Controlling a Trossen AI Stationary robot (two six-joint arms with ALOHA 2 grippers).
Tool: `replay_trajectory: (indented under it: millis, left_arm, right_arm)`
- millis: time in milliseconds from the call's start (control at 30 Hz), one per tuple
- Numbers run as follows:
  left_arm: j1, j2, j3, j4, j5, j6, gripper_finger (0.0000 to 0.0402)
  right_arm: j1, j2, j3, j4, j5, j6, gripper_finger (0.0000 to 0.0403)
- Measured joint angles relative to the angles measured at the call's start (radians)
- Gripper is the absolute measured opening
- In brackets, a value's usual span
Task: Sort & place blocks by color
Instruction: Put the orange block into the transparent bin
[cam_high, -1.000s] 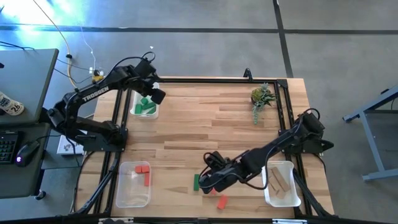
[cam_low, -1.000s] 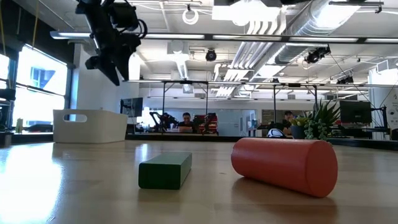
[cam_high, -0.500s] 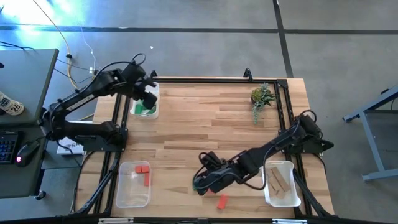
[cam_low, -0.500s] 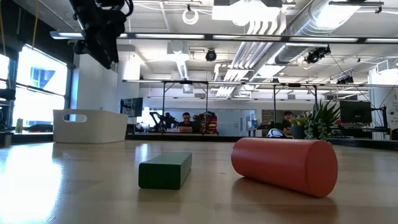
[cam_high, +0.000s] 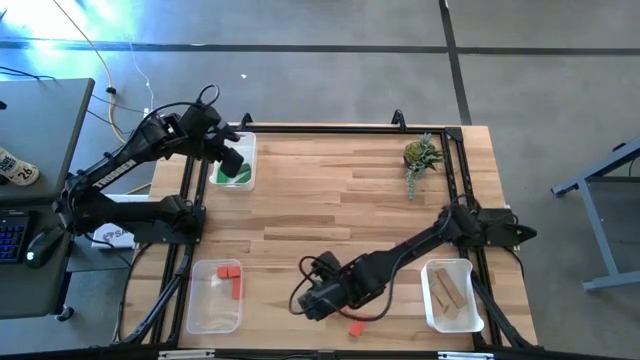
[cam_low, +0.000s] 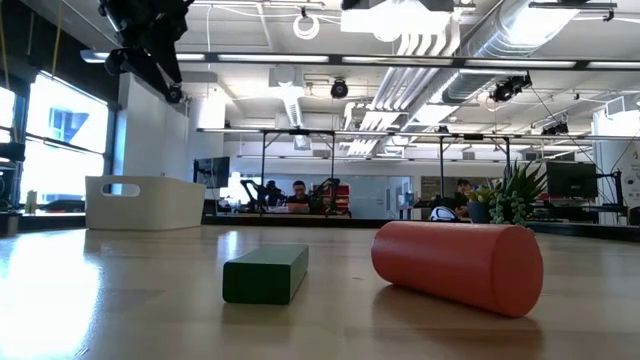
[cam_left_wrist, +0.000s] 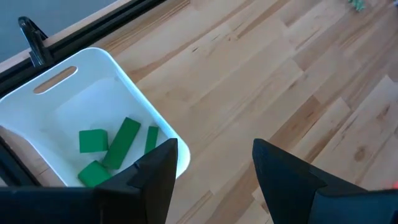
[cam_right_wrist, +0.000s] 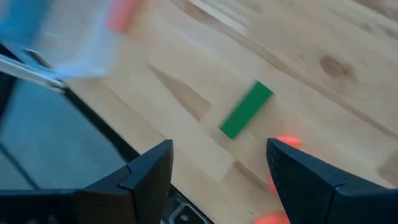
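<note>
4 grn blocks (cam_left_wrist: 118, 149) in tray (cam_left_wrist: 37, 106)

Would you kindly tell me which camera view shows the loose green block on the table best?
The low view: the green block lies close and unobstructed on the table, beside a red cylinder. The right wrist view shows it blurred, ahead of the open right pincer. The high view hides it under the right arm; the left wrist view misses it.
</note>
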Motion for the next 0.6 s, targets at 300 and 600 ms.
replay_trajectory:
  millis: [300,600]
  left_arm:
    - [0.000,0.001,0.000,-0.003,0.000,0.007,0.0197]
    - [0.000,0.001,0.000,-0.003,0.000,0.033,0.0197]
  right_arm:
    - [0.014,0.087,0.001,-0.085,-0.075,0.144,0.0245]
    - [0.036,0.162,0.000,-0.150,-0.120,0.156,0.0245]
